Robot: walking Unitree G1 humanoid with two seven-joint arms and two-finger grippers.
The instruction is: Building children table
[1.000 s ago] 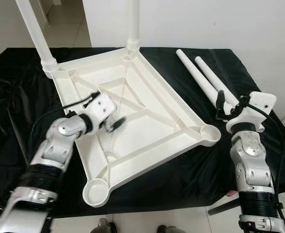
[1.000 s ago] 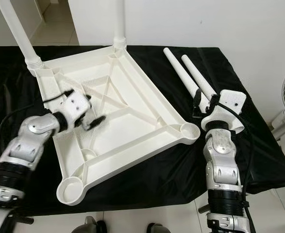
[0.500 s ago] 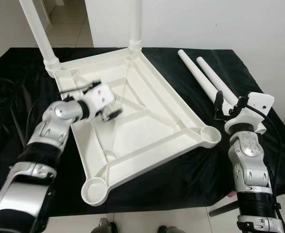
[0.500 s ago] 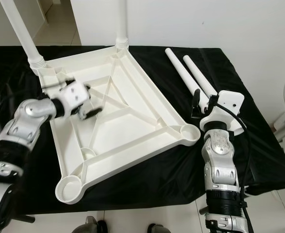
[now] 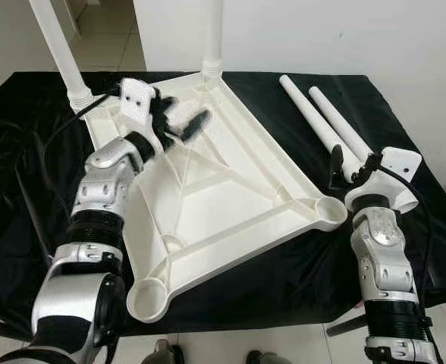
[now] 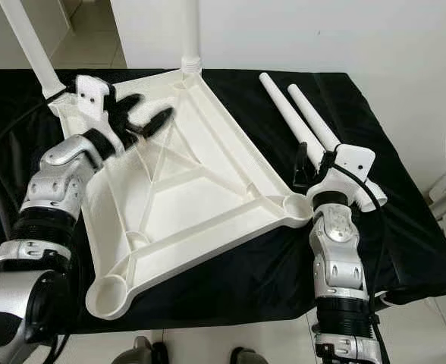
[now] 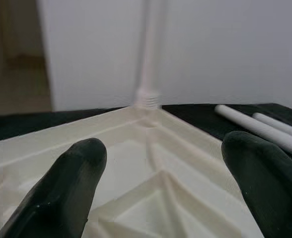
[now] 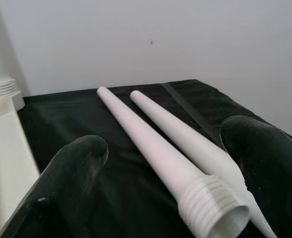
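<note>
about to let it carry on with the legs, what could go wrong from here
The right gripper, open, frames both loose legs lying side by side, so closing may pinch two or roll one across the black cloth.

The left gripper, open, hovers over the upturned tabletop near the two fitted legs; a swing could knock them.

The tabletop's near corner sits close to the table edge, so a push might slide it off.

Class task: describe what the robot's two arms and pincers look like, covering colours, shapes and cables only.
Both arms are silver jointed segments with black ribbed cuffs. Each wrist carries a white housing with a thin black cable. The left pincer and right pincer each have two long, rounded black fingers.
</note>
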